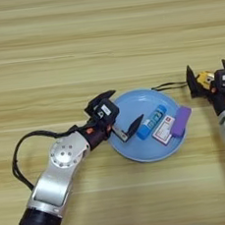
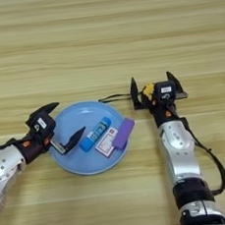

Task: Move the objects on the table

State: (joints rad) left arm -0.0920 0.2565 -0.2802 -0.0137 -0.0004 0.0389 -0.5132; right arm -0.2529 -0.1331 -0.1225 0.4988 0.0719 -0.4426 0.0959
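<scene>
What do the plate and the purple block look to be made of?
Plate: probably plastic or melamine; uniform light blue, smooth, soft sheen on its raised rim. Purple block: possibly plastic or rubber; solid matte colour, rounded edges, no visible grain. Neither is certain.

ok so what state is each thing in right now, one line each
blue tube: lying tilted on the plate
white-and-red card: flat on the plate, between tube and block
purple block: lying on the plate's right rim
light-blue plate: flat on the table
yellow tape measure: between the right gripper's fingers, cord trailing left
left gripper: open, over the plate's left side
right gripper: open, around the tape measure
</scene>
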